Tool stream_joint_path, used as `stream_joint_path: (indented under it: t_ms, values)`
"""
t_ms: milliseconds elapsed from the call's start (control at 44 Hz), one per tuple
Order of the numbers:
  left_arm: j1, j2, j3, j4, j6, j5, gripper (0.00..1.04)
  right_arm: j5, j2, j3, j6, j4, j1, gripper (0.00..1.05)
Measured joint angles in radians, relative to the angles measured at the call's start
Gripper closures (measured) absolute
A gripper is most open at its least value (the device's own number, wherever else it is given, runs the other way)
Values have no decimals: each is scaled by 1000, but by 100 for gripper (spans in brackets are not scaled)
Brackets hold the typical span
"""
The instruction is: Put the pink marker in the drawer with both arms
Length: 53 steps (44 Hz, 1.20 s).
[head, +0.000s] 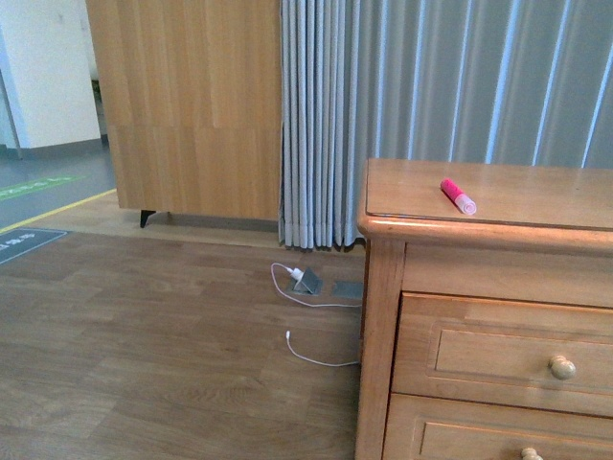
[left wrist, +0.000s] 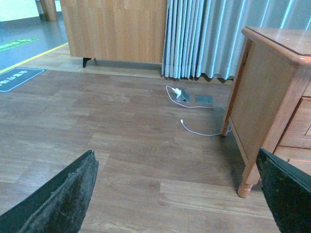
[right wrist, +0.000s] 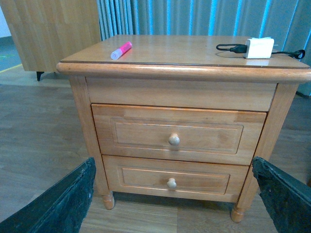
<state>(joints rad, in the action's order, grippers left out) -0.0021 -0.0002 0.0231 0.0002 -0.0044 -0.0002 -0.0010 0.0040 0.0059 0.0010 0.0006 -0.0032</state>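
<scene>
Pink marker: the pink marker (head: 458, 195) (right wrist: 121, 50) lies flat on the nightstand (right wrist: 82, 121) top, in its left part, paler cap toward the front edge.
Drawers: the upper drawer (right wrist: 136, 131) and the lower drawer (right wrist: 141, 177) are both closed, each with a round knob (right wrist: 174, 140).
Charger: a white charger (right wrist: 259, 47) with a black cable sits on the same top near the opposite side edge, well apart from the marker.
Left gripper: the left gripper (left wrist: 176, 158) has its fingers spread wide, holding nothing, above the wood floor (left wrist: 121, 145) beside the nightstand.
Right gripper: the right gripper (right wrist: 172, 165) is spread wide and empty, facing the drawer fronts.
Floor: a white cable (head: 311, 356) lies by the curtain (head: 316, 115).
</scene>
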Motion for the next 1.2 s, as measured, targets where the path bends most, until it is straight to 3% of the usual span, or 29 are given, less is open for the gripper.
stream_joint_path:
  t_ms: [1205]
  values:
    - [0,0,0,0,0,0,6,0,0,0,0,0,0,8]
